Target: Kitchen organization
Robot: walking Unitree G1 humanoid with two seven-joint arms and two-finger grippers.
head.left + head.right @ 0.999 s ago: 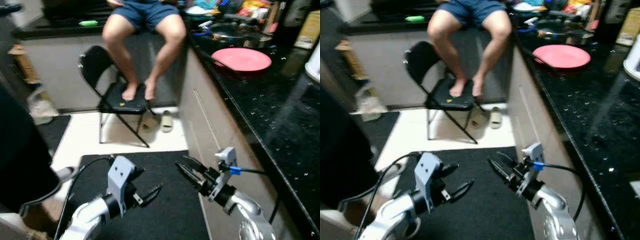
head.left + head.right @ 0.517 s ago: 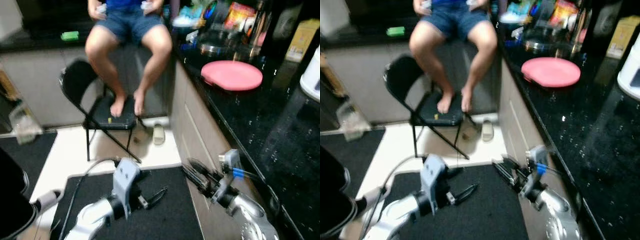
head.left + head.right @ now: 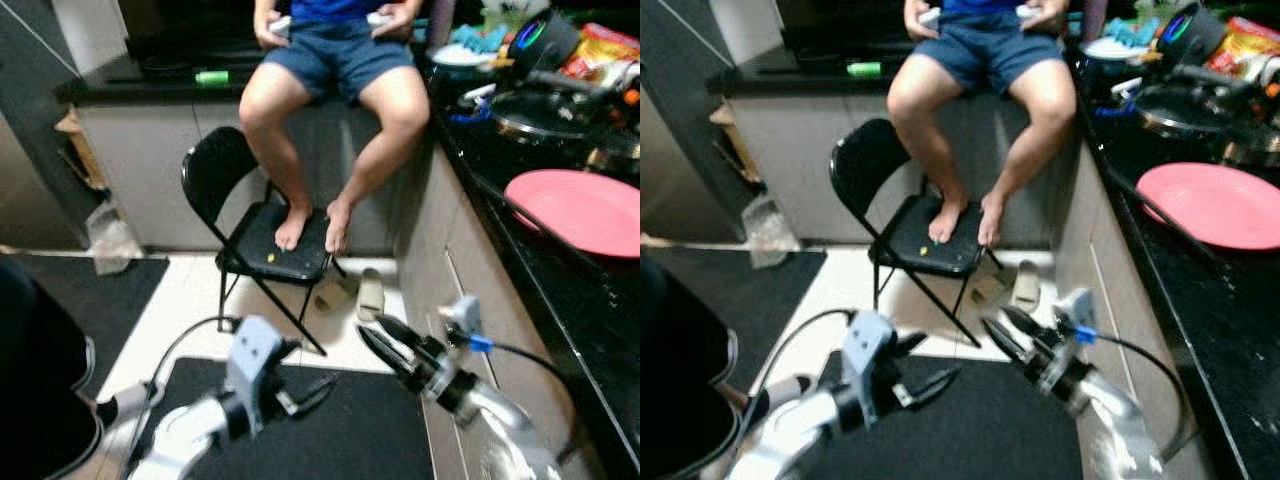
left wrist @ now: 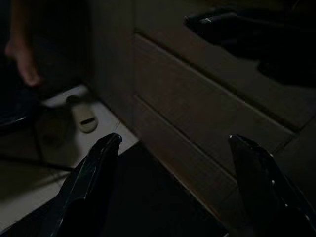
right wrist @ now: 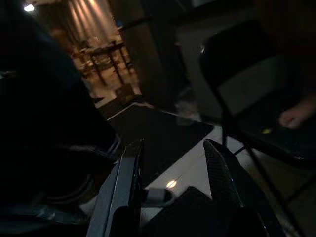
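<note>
Basically: pink plate (image 3: 585, 208) on counter (image 3: 560, 300), right edge of frame; right gripper (image 3: 392, 342) nearer, low center, jaws apart, empty. Left gripper (image 3: 300, 388) bottom center, spread wide, empty.

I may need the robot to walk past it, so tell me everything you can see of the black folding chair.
The black folding chair stands on the pale tiled floor in front of the grey cabinets, beside the counter's corner. It looks like thin black metal tubing with a rounded backrest, a flat dark seat and crossed legs, unfolded and upright. A person's bare feet rest on the seat, next to a small yellow speck. Two slippers lie on the floor by its legs.
</note>
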